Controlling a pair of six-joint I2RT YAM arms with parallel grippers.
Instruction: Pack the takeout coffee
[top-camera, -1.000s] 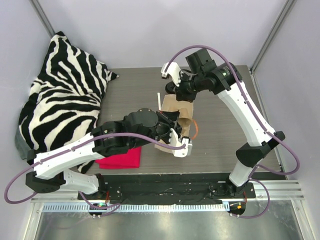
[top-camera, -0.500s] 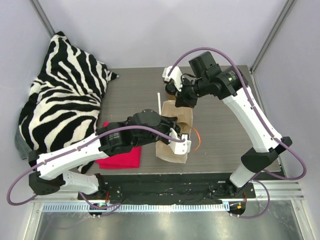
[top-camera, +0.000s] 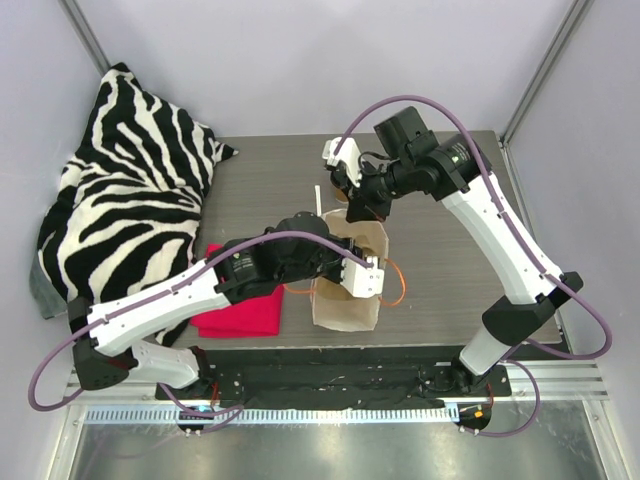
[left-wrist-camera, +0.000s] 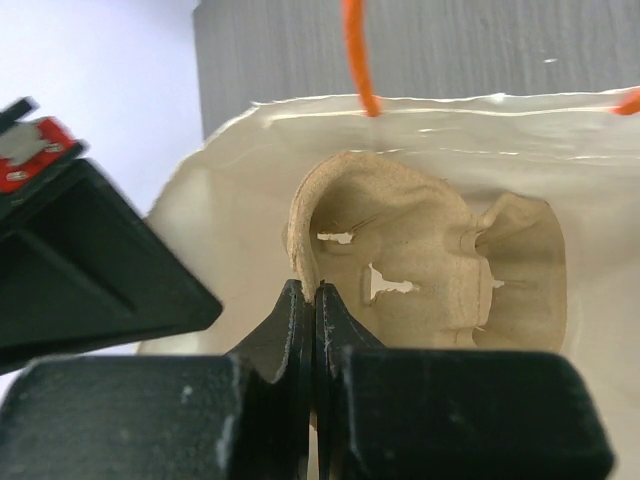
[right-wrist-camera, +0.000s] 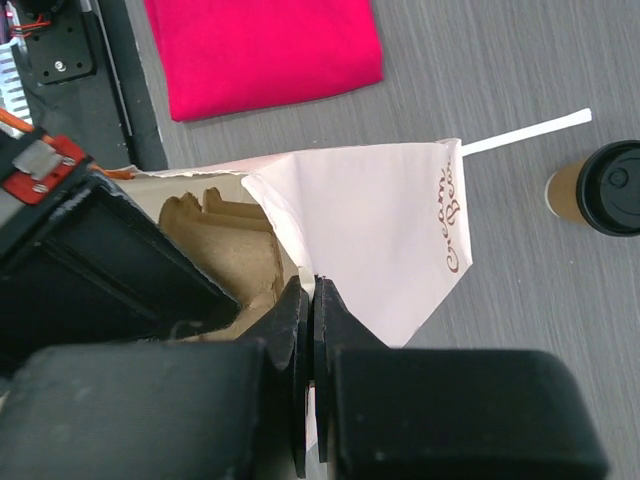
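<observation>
Partly cut off: takeout coffee (right-wrist-camera: 603, 190).

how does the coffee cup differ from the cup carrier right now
The coffee cup stands on the table outside the bag; the cup carrier sits inside it. The cup is free; the left claw pinches the carrier's edge. The cup has a black lid; the carrier is bare tan pulp. Both are brownish.

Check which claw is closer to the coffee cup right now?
Right. The right claw pinches the paper bag at its rim, the coffee cup standing on the table just beyond. The left claw grips the carrier inside the bag, farther off.
</observation>
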